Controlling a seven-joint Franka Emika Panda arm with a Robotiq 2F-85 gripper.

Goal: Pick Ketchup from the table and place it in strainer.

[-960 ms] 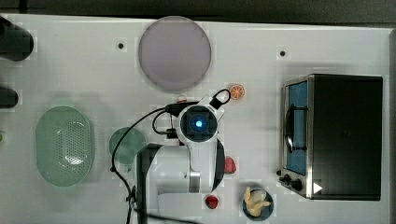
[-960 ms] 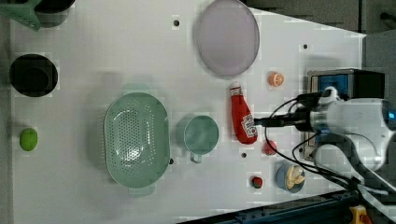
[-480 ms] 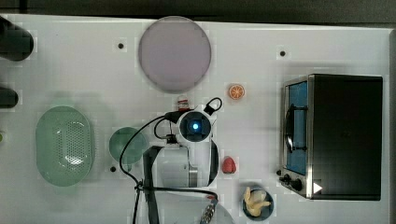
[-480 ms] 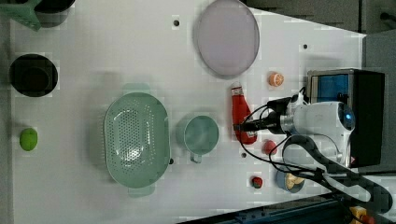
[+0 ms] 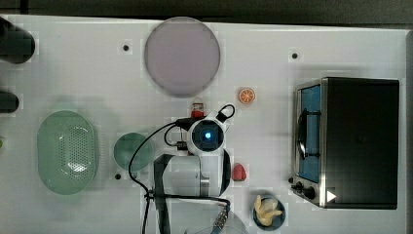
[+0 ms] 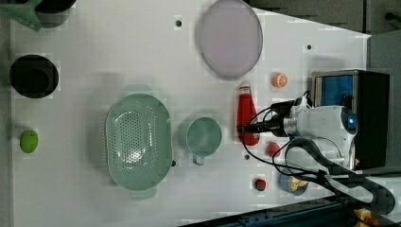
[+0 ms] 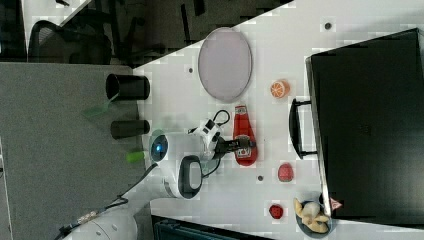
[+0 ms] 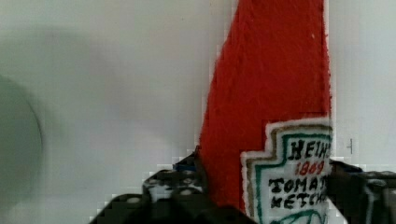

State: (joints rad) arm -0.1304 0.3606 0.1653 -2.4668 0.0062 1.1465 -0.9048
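The Ketchup (image 6: 246,116) is a slim red bottle lying flat on the white table, cap toward the purple plate. In the top view only its cap end (image 5: 197,110) peeks out from under my wrist. My gripper (image 6: 245,128) is down over the bottle's labelled lower body. The wrist view has the Ketchup (image 8: 271,88) running between my gripper (image 8: 266,184), with a black fingertip (image 8: 180,182) pressed on each side of the label. The strainer (image 6: 137,142), a pale mint-green oval basket, sits past the green bowl; in the top view the strainer (image 5: 68,151) is at the far left.
A round green bowl (image 5: 131,151) stands between bottle and strainer. A purple plate (image 5: 181,56), an orange slice (image 5: 246,95), a red strawberry (image 5: 238,172), a fruit bowl (image 5: 268,212) and a black toaster oven (image 5: 358,141) surround the arm. Dark cups (image 5: 14,46) stand in a corner.
My arm has come down over the bottle and drawn toward its body. The fingers have narrowed from wide open until they sit against both sides of the Ketchup.
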